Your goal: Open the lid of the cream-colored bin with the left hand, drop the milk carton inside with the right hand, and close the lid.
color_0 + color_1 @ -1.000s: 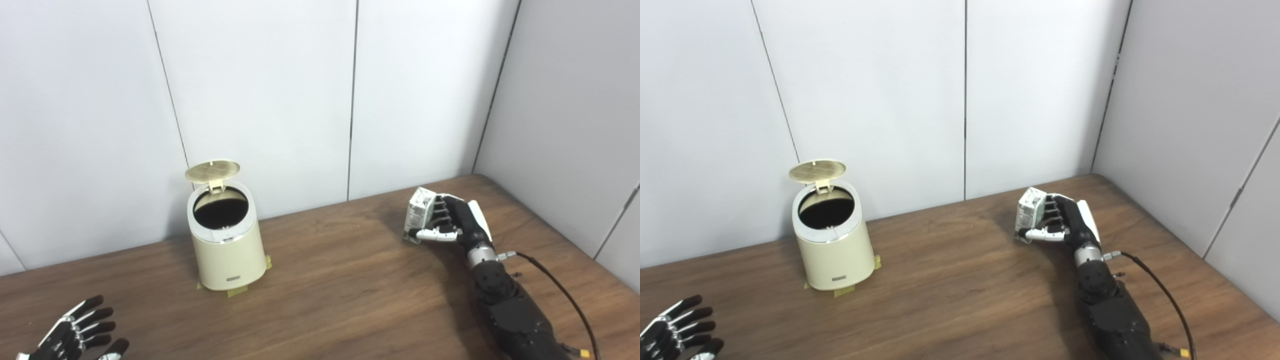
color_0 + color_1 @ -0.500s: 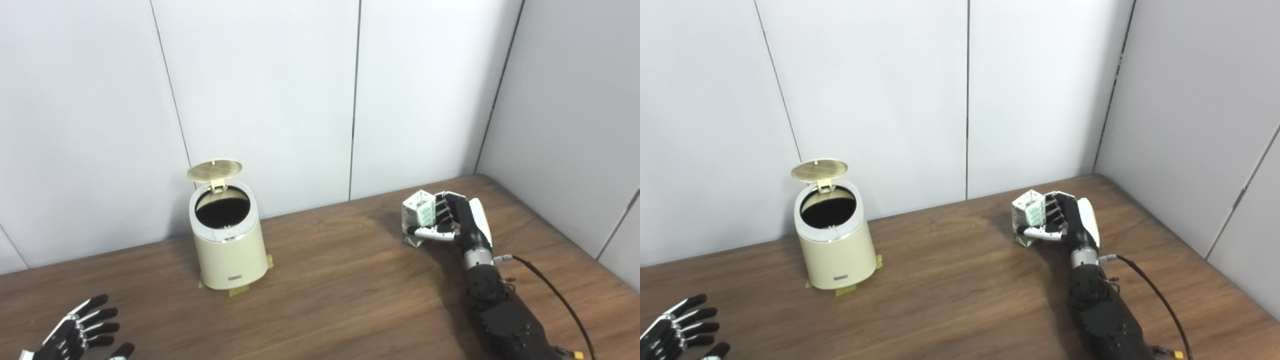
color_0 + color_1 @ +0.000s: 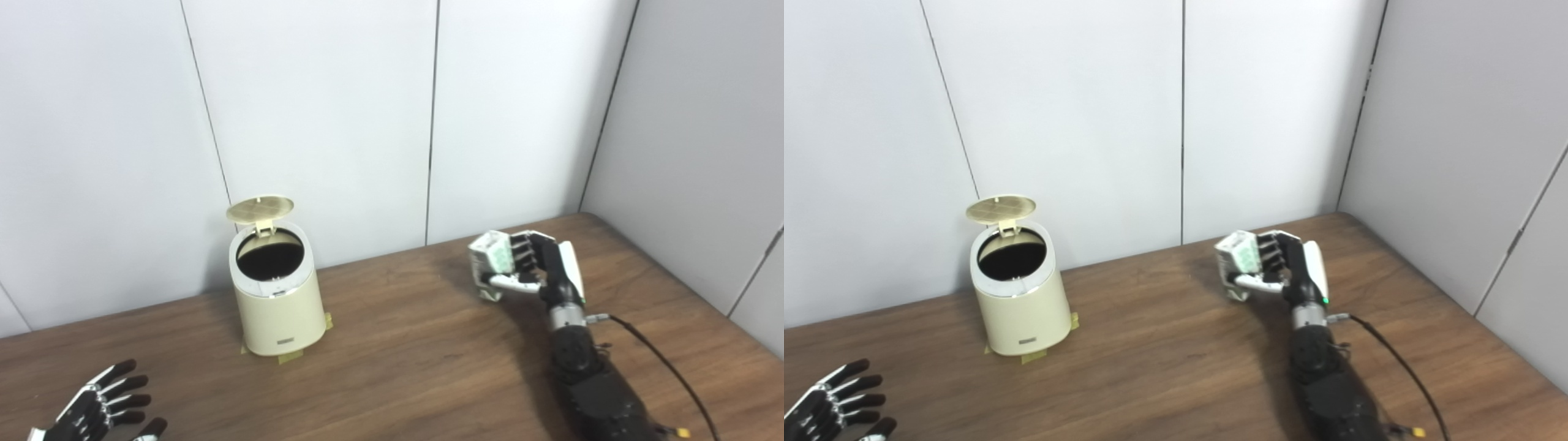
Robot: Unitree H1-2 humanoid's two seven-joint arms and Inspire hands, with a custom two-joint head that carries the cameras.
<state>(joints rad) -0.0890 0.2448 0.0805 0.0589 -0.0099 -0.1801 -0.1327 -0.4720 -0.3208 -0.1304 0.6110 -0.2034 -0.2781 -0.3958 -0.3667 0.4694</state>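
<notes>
A bare test room or robotics lab, not a home. Plain pale grey wall panels (image 3: 318, 98) with thin dark vertical seams close in the back and right side, meeting in a corner, with no pictures, windows or shelves visible. A dark wood-grain table (image 3: 416, 367) fills the lower part of both views and runs up to the walls. A small cream-colored bin (image 3: 278, 300) stands on it with strips of yellowish tape (image 3: 288, 357) at its base, marking or fixing its spot. A black robot arm (image 3: 597, 392) reaches in from below, with a thin black cable (image 3: 667, 367) trailing from its wrist across the table.
</notes>
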